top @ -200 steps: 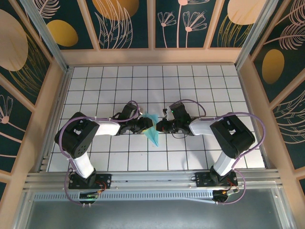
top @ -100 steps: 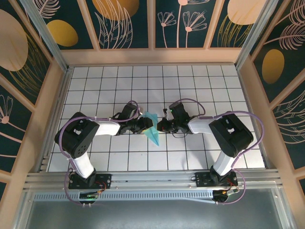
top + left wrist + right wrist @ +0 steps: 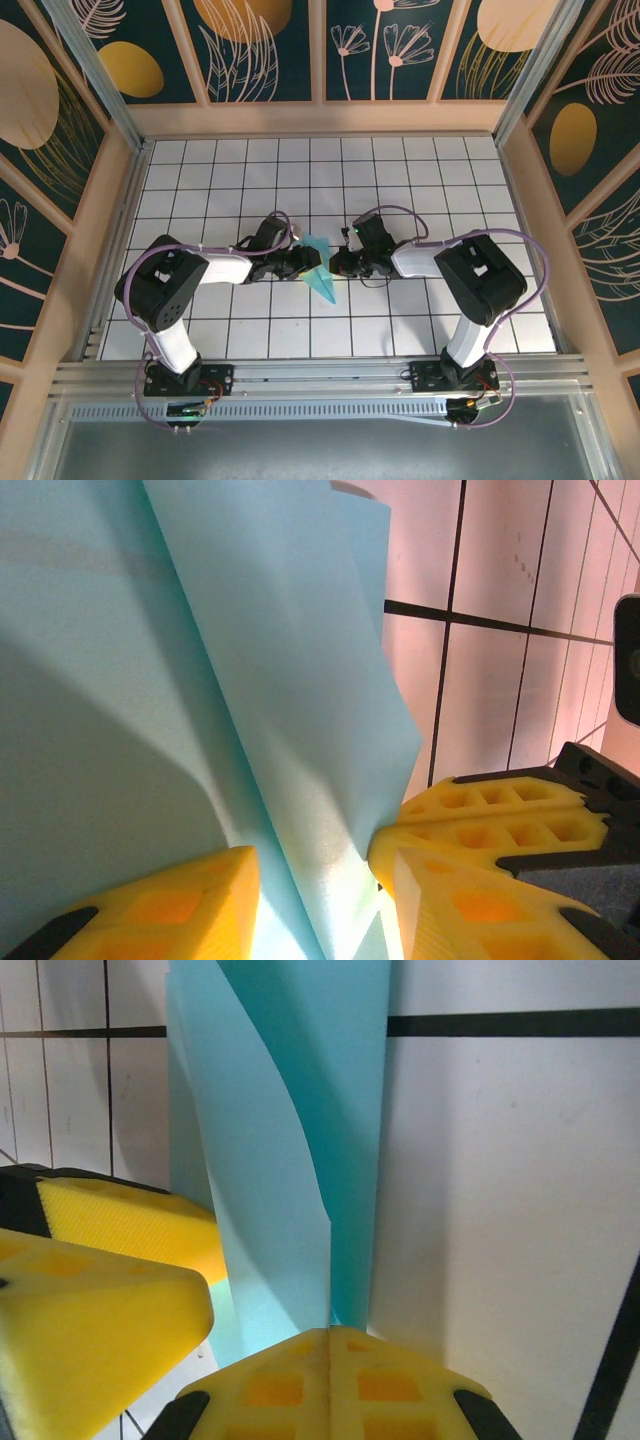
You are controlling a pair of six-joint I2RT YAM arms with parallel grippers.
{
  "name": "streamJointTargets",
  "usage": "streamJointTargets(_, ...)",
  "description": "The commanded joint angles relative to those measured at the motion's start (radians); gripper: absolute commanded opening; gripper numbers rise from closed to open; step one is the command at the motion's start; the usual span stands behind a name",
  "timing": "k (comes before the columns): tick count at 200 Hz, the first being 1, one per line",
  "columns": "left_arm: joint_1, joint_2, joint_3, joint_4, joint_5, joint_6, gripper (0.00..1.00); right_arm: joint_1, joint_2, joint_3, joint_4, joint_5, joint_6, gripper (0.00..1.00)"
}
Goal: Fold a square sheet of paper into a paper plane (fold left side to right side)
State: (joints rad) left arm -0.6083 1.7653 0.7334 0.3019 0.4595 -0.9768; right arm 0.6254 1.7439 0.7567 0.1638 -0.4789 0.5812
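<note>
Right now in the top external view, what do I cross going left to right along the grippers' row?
left arm's elbow → left gripper → folded teal-blue paper → right gripper → right arm's elbow

Paper plane [image 3: 321, 272]: plain light teal-blue, unmarked. Left gripper [image 3: 312, 865] and right gripper [image 3: 262, 1322]: yellow fingers [image 3: 480, 825], black backing. Table [image 3: 400, 180]: white tiles, black grid lines. Arms [image 3: 225, 268]: white and black. Cables [image 3: 505, 233]: purple. Walls [image 3: 270, 80]: dark teal, gold ovals, peach line-drawn plants, beige framing. Rail [image 3: 320, 375]: silver-grey.
</note>
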Motion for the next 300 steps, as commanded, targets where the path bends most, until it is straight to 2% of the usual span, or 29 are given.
streamJointTargets(1, -0.003, 0.03, -0.002, -0.068, -0.042, 0.024, 0.4, 0.001, 0.016, 0.026, -0.023, 0.026, -0.023, 0.0)
streamJointTargets(106, -0.002, 0.025, 0.004, -0.064, -0.038, 0.021, 0.4, 0.008, 0.058, 0.026, -0.047, 0.045, -0.026, 0.0)
streamJointTargets(151, -0.003, -0.006, 0.026, -0.049, -0.025, 0.004, 0.45, 0.012, 0.071, 0.02, -0.07, 0.066, -0.011, 0.0)
streamJointTargets(225, -0.004, -0.127, 0.067, -0.188, -0.143, 0.051, 0.5, 0.017, 0.074, 0.017, -0.082, 0.069, -0.009, 0.0)
streamJointTargets(243, -0.003, -0.135, 0.071, -0.178, -0.13, 0.049, 0.43, 0.019, 0.072, 0.021, -0.085, 0.072, -0.011, 0.0)
streamJointTargets(278, -0.003, -0.102, 0.083, -0.11, -0.071, 0.027, 0.18, 0.027, 0.077, 0.027, -0.084, 0.075, -0.005, 0.0)
streamJointTargets(300, -0.003, -0.059, 0.106, -0.091, -0.038, 0.028, 0.08, 0.028, 0.077, 0.027, -0.087, 0.079, -0.002, 0.0)
